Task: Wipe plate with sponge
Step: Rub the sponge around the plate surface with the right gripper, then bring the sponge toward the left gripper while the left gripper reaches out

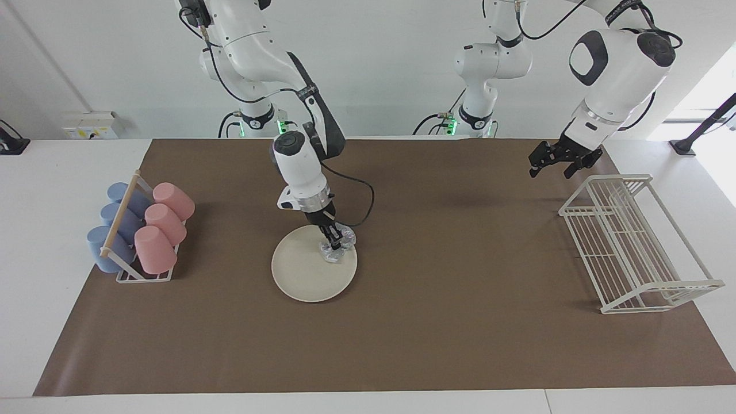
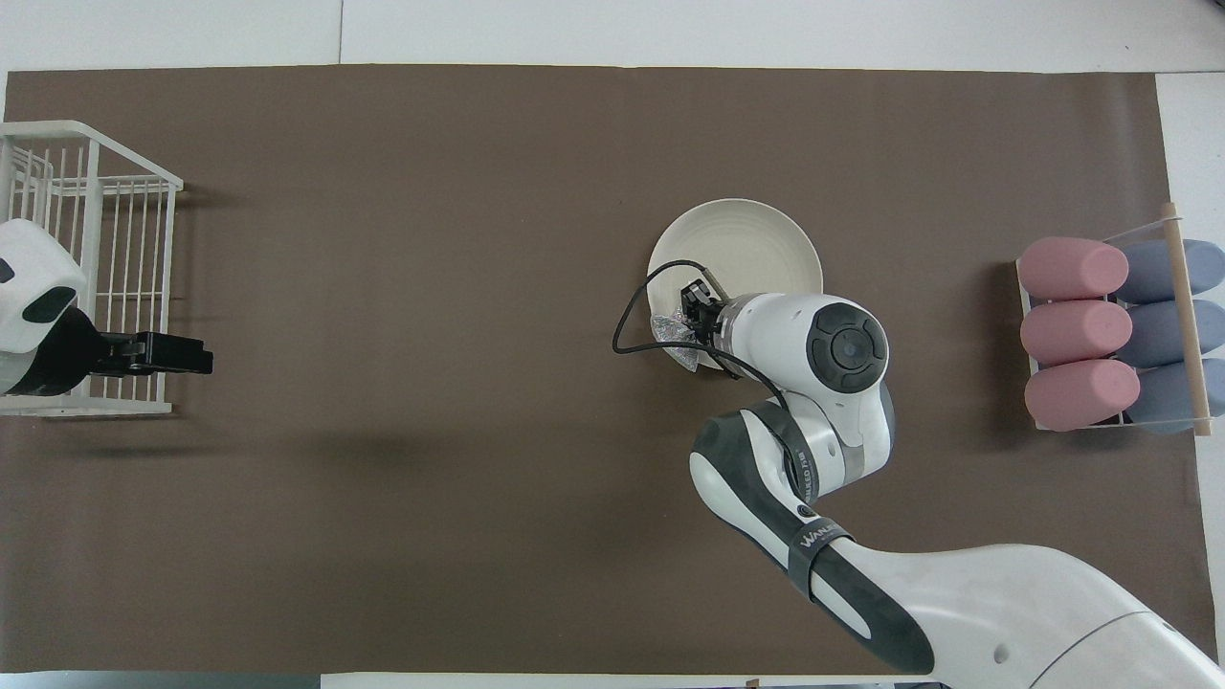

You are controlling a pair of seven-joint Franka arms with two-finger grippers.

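Right gripper (image 1: 334,239) down on the plate (image 1: 305,273), fingers clamped around the sponge (image 1: 338,246). Sponge squeezed between the fingertips, pressed onto the plate's edge nearest the robots, on the side toward the left arm's end. Plate flat on the brown mat (image 1: 402,322), about mid-table. Pink cups (image 1: 162,226) and blue cups (image 1: 115,224) stacked sideways in a cup rack (image 1: 138,276) at the right arm's end. Left gripper (image 1: 556,161) waiting in the air, fingers spread with nothing between them, over the mat just beside the white wire dish rack (image 1: 632,247) at the left arm's end.
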